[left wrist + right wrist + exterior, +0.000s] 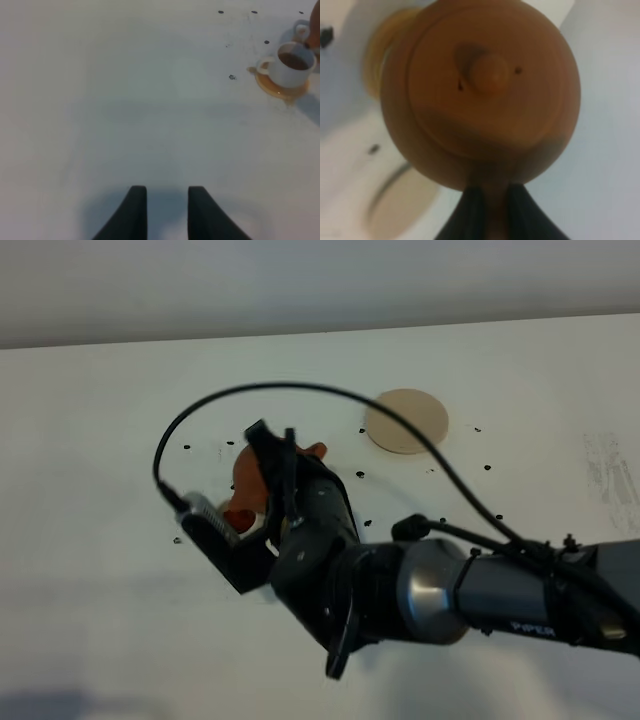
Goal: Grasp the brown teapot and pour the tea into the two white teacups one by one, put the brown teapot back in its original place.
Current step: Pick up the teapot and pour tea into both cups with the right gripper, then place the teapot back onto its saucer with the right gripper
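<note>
- Left claw (167, 212): its 2 dark fingers hang over bare white tabletop (125, 100), spread a little with tabletop showing between them and nothing held. This arm is out of the high view.
- In the left wrist view, 1 white cup (289, 67) stands well away from that claw on 1 small orange coaster (280, 88), dark tea inside, its handle turned to the open tabletop. A pale rounded shape just behind it at the frame edge may be a 2nd cup; too little shows to tell.
- A sliver of reddish-brown at that view's edge sits right over the cup's rim.
- Several small dark specks dot the tabletop around the cup.
- Right arm (480, 590): it reaches from the right edge of the high view across the middle, wrist bent down over the cup area, a black cable (300, 390) looping above it.
- Right claw (492, 210): its 2 fingers are pressed on the handle of the 1 brown teapot (480, 95), which fills the wrist view, lid knob facing the camera.
- In the high view the teapot is mostly hidden behind the claw; only orange-brown patches show, left of centre.
- 1 round beige disc (406, 421) lies bare on the tabletop, to the right of the teapot and apart from it.
</note>
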`<state>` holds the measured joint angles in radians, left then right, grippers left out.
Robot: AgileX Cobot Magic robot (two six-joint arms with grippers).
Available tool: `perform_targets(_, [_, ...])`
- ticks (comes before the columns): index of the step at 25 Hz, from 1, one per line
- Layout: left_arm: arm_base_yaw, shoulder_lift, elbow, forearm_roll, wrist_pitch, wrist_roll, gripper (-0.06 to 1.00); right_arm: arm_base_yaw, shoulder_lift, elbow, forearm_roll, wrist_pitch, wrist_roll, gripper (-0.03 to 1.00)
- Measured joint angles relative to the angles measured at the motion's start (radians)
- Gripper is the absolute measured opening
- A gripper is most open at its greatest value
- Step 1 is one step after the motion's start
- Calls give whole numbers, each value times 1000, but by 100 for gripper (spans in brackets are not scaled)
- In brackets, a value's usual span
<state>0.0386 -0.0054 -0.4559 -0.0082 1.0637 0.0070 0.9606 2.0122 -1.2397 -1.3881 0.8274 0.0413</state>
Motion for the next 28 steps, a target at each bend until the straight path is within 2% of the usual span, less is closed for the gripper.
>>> perform_targets(8, [0, 0, 0, 0, 0, 0, 22, -60, -92, -88, 316, 10, 63, 9])
perform_targets(14, [0, 0, 0, 0, 0, 0, 22, -97, -110, -135, 629, 29, 90, 9])
perform_targets(17, [0, 0, 0, 0, 0, 0, 22, -107, -110, -144, 747, 35, 104, 9])
perform_targets(24, [0, 0, 0, 0, 0, 0, 22, -139, -112, -151, 987, 37, 115, 9])
perform_targets(28, [0, 0, 0, 0, 0, 0, 22, -153, -112, -151, 1031, 17, 114, 9])
